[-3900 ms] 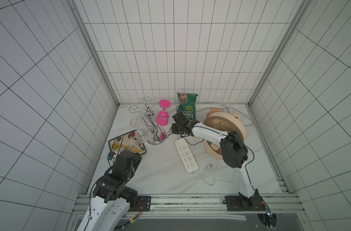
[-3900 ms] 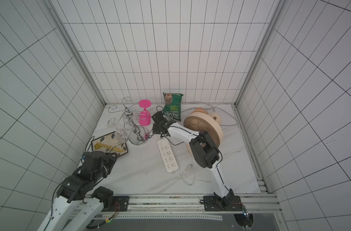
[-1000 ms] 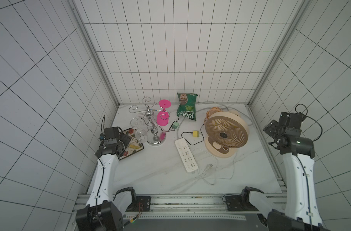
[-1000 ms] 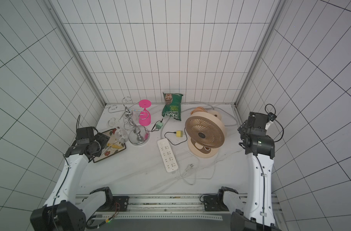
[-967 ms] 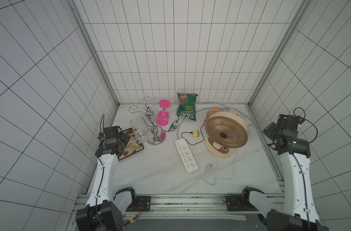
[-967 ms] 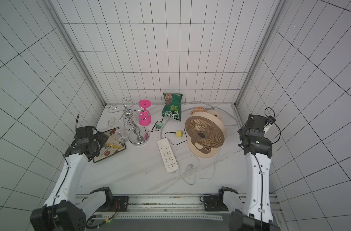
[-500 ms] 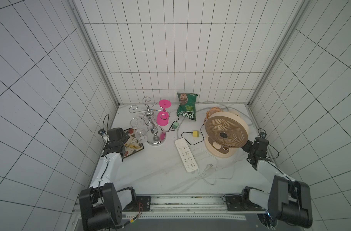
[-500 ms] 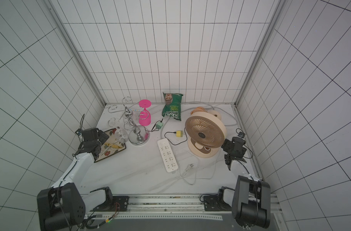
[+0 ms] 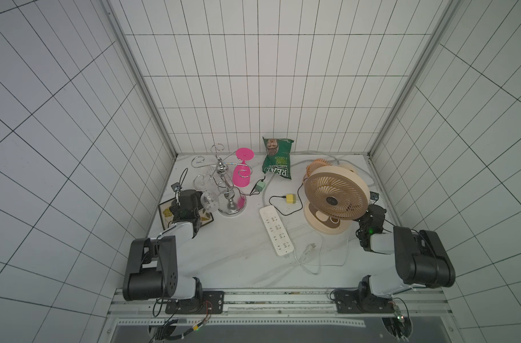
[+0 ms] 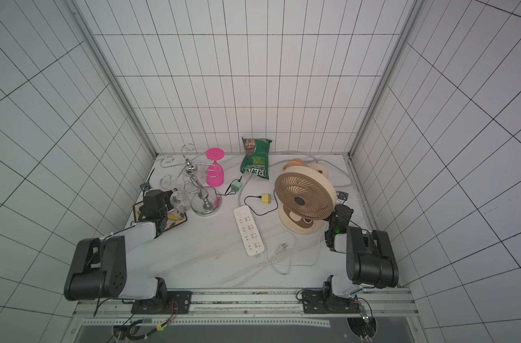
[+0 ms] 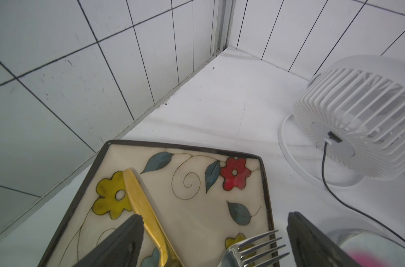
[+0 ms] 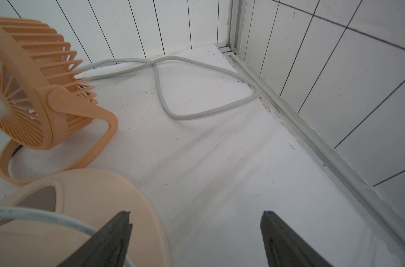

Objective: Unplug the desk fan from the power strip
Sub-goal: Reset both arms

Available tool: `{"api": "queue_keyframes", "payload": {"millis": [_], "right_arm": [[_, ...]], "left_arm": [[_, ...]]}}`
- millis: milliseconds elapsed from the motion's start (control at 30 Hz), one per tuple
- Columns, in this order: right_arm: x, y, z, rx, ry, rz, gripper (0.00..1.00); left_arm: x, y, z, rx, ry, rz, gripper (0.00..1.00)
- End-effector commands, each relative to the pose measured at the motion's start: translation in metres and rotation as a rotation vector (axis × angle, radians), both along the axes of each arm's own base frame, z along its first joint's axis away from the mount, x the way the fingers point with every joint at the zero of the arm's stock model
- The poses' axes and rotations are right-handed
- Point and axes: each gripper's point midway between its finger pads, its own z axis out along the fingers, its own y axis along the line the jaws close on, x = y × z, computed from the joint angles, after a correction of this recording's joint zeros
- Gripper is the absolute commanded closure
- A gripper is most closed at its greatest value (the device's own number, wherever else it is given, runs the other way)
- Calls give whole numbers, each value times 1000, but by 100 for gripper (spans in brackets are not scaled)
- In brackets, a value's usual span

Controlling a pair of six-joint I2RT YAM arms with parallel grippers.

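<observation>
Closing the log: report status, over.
Open: left gripper over plate, right gripper by desk fan. Its plug lies loose beside power strip. Nothing blocking.

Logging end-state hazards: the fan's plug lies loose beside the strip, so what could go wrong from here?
The white cord passes right by the open right hand; a move could snag it and tug the desk fan. The open left hand hangs low over the plate holding a knife and fork; a sweep might knock them.
</observation>
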Motion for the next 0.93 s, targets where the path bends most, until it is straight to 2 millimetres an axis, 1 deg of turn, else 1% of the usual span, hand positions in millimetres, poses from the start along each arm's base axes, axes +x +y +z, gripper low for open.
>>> {"api": "queue_keyframes", "payload": {"millis": [0, 100, 200, 233, 300, 333, 400, 600, 800, 900], "right_arm": [[11, -2, 17, -21, -46, -8, 8], [13, -2, 15, -17, -27, -3, 7], [13, -2, 15, -16, -28, -5, 7], [13, -2, 15, -16, -28, -5, 6], [14, -3, 16, -15, -29, -8, 6], [14, -4, 14, -15, -24, -10, 6], [14, -4, 15, -16, -22, -12, 4], [14, -4, 14, -17, -19, -15, 1], [15, -4, 15, -25, -17, -22, 1], [15, -4, 14, -30, -13, -25, 1]], "left_arm": [[19, -7, 19, 34, -123, -66, 2], [29, -31, 16, 54, -106, -196, 2], [27, -54, 8, 108, -153, -301, 2], [26, -57, 8, 124, -179, -306, 1], [26, -57, 7, 130, -181, -302, 1], [26, -56, 4, 122, -152, -294, 2], [25, -56, 8, 128, -165, -293, 2], [25, -56, 6, 128, -151, -289, 2], [28, -56, 5, 122, -142, -290, 2], [26, -56, 6, 126, -150, -291, 2]]}}
